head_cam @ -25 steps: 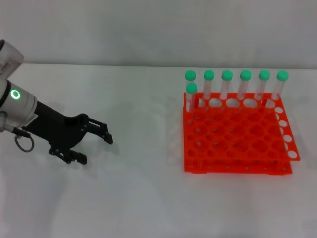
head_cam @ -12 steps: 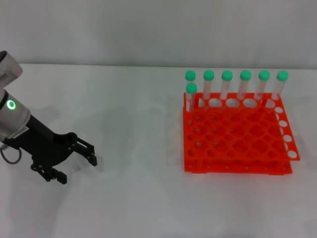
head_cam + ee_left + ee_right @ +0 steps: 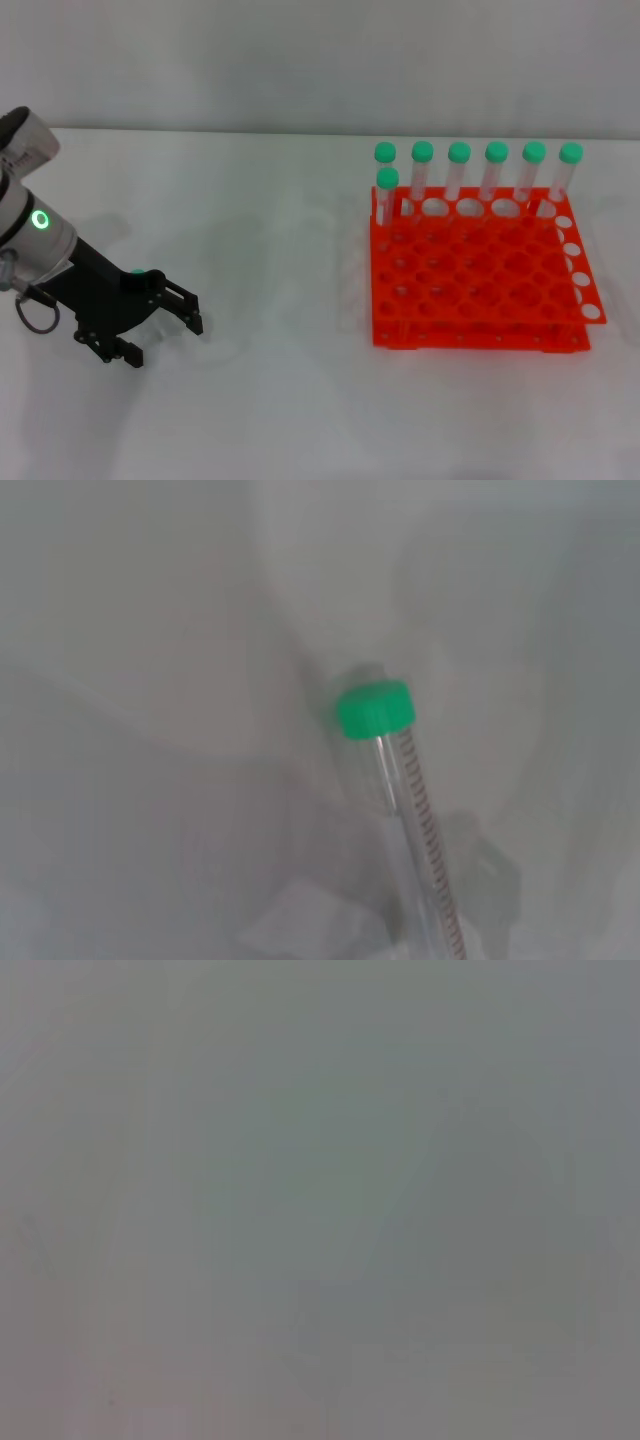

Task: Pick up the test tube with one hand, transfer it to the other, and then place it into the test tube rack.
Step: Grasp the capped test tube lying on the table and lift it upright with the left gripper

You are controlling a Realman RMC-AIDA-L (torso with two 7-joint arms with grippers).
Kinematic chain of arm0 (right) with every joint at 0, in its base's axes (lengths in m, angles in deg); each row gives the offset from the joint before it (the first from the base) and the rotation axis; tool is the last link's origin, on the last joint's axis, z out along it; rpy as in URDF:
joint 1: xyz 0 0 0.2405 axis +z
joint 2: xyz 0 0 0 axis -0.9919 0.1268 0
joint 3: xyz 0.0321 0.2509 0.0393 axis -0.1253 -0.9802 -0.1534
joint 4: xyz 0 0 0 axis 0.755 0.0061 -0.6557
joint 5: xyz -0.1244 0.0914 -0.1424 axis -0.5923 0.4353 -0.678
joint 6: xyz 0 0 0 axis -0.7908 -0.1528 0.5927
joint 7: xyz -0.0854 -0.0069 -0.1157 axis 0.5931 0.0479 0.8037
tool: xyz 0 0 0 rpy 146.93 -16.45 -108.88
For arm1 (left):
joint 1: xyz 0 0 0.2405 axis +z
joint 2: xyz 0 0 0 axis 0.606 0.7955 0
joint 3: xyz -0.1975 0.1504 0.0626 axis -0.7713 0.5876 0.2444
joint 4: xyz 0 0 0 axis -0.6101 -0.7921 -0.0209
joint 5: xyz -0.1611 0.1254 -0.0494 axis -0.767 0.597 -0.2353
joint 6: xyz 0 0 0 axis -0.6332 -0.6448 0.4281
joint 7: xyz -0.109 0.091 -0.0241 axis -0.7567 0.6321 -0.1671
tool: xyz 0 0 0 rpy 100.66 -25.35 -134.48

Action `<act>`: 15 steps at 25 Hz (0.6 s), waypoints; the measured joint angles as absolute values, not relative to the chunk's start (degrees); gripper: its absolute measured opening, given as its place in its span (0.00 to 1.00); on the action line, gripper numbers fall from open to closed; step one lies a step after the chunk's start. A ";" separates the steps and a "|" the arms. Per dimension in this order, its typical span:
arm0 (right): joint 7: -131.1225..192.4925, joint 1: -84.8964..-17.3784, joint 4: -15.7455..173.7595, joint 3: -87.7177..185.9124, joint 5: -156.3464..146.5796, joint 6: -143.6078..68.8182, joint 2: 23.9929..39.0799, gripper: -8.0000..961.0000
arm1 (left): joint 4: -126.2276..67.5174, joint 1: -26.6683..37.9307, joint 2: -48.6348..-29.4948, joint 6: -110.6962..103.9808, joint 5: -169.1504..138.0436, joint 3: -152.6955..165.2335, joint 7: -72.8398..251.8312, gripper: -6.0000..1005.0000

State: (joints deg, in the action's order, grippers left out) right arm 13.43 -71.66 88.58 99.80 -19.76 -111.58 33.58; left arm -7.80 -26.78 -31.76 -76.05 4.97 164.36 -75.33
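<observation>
My left gripper (image 3: pixel 158 338), black on the silver-and-white arm with the green ring, is low over the table at the near left, fingers open. The green cap of a test tube (image 3: pixel 137 272) peeks out just behind the gripper body; the rest of the tube is hidden under it. In the left wrist view the test tube (image 3: pixel 385 740) lies on the white table, cap away from the camera. The orange-red test tube rack (image 3: pixel 480 300) stands at the right, far from the gripper. My right gripper is out of view.
Seven green-capped tubes (image 3: pixel 459 170) stand upright in the rack's back rows. The white table (image 3: pixel 280 400) stretches between gripper and rack. The right wrist view shows only a plain grey surface.
My left gripper came back and down toward the near left, then shifted slightly right. The green cap now shows behind it. The rack and its tubes have not moved.
</observation>
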 joint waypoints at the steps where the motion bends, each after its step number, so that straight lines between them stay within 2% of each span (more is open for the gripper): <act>1: 13.43 -71.61 88.41 99.80 -19.75 -111.56 33.58 0.86 | -8.19 -26.81 -31.77 -75.89 5.07 164.36 -75.32 0.77; 11: 13.36 -71.49 88.18 99.80 -19.70 -111.64 33.61 0.86 | -8.96 -26.32 -31.50 -74.93 4.99 164.36 -74.98 0.74; 15: 13.28 -71.46 88.18 99.92 -19.70 -111.54 33.61 0.86 | -8.96 -26.23 -31.21 -74.82 5.22 164.36 -74.79 0.60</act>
State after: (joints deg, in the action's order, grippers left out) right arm 13.28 -71.46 88.18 99.92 -19.70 -111.54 33.61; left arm -8.96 -26.23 -31.21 -74.82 5.22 164.36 -74.79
